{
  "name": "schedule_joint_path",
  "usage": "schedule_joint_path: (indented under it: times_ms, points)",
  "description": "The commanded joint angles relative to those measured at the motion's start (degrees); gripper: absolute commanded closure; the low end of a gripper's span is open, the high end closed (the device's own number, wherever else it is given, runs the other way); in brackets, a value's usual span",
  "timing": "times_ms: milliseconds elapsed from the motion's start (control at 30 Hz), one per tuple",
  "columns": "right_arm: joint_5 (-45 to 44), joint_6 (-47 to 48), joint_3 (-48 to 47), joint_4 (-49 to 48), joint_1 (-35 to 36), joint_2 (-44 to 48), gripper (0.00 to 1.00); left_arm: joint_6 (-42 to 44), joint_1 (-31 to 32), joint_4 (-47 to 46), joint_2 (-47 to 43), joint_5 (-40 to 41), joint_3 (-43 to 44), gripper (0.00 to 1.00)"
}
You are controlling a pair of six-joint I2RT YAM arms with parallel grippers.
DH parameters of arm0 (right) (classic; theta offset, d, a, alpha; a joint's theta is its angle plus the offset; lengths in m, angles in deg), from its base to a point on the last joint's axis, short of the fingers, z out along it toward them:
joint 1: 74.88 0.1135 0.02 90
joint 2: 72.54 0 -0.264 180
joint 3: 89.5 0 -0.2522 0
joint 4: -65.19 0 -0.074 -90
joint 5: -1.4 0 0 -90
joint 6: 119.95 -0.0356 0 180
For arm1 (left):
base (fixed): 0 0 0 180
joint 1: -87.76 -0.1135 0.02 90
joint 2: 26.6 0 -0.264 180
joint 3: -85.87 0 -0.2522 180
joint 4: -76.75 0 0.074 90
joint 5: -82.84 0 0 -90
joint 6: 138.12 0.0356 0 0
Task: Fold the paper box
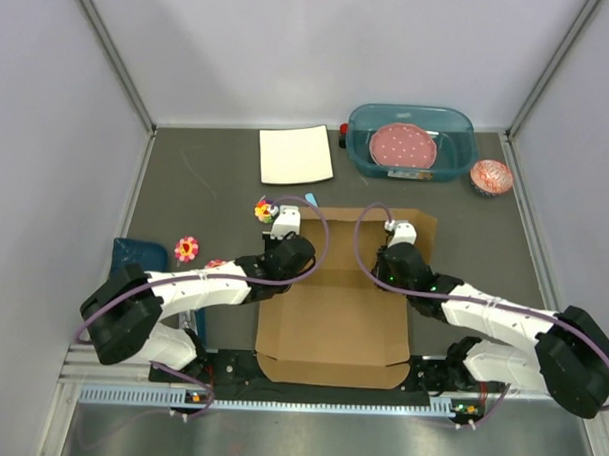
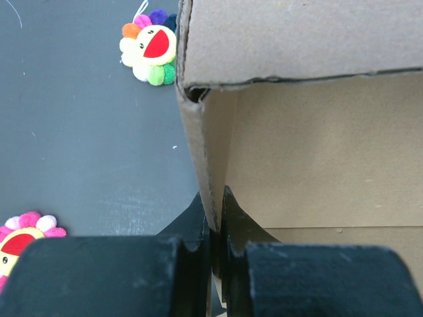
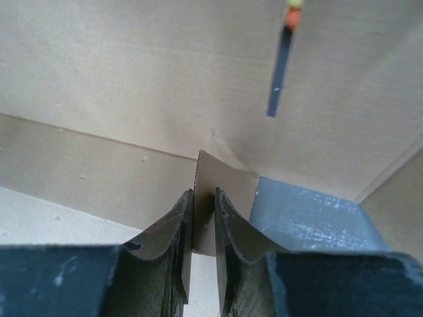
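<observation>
Jaws of left gripper [image 2: 214,201] nipped shut on paper box [image 2: 317,165] side wall; right gripper [image 3: 203,198] pinching flap edge

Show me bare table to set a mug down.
Bare: far-left corner, between wall and white sheet; right of the box, short of the red cup. Crowded: left of the box, with flower toys and the left arm.

You had nothing to read in any view: the label on the teal bin showed too small to make out, and the box [image 1: 332,309] gave you plain brown board.
</observation>
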Motion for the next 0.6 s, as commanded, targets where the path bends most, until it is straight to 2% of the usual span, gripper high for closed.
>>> schedule_joint_path:
  times_ms: [0, 300, 400, 567]
  points:
    - [4.83, 2.51, -2.47, -0.96, 3.98, -4.10, 0.82, 1.06, 0.43, 4.84, 1.47, -1.46, 0.36, 1.00]
    - [4.22, 4.97, -5.28, 3.52, 7.07, -9.20, 0.57, 0.79, 0.43, 5.28, 1.91, -1.11, 0.18, 1.00]
    - [2.99, 4.89, -6.16, 5.45, 7.25, -6.93, 0.49, 0.62, 0.43, 5.28, 1.99, -1.02, 0.09, 1.00]
    - [0.61, 5.06, -9.14, 11.33, 7.25, 1.33, 0.43, 0.71, 0.43, 5.28, 1.82, -0.76, -0.08, 1.00]
